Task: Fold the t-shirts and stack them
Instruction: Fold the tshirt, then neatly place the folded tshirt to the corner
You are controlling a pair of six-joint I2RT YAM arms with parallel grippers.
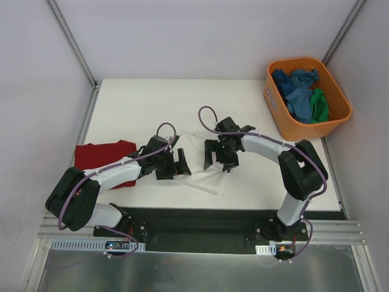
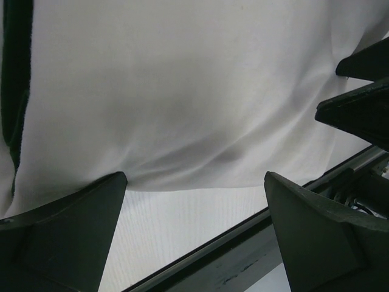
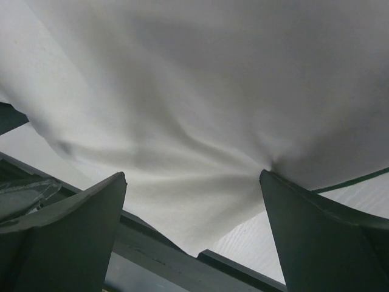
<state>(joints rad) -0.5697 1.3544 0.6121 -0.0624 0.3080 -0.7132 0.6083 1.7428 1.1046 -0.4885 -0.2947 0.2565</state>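
My left hand (image 1: 181, 165) and right hand (image 1: 218, 162) stand spread over the white shirt (image 2: 182, 91). I judge it light and limp; pinch the hem.

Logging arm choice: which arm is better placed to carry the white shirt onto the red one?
Probably left: the left pincer, open, hovers over the white shirt, nearer the red shirt than the right pincer.

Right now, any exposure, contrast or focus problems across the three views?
Top external: even light and sharp, but the white t-shirt almost vanishes into the white table; only faint fold shadows mark it. Left wrist: cloth fills the frame with soft shading, and the left gripper is a near-black silhouette. Right wrist: same, with the right gripper dark and no glare.
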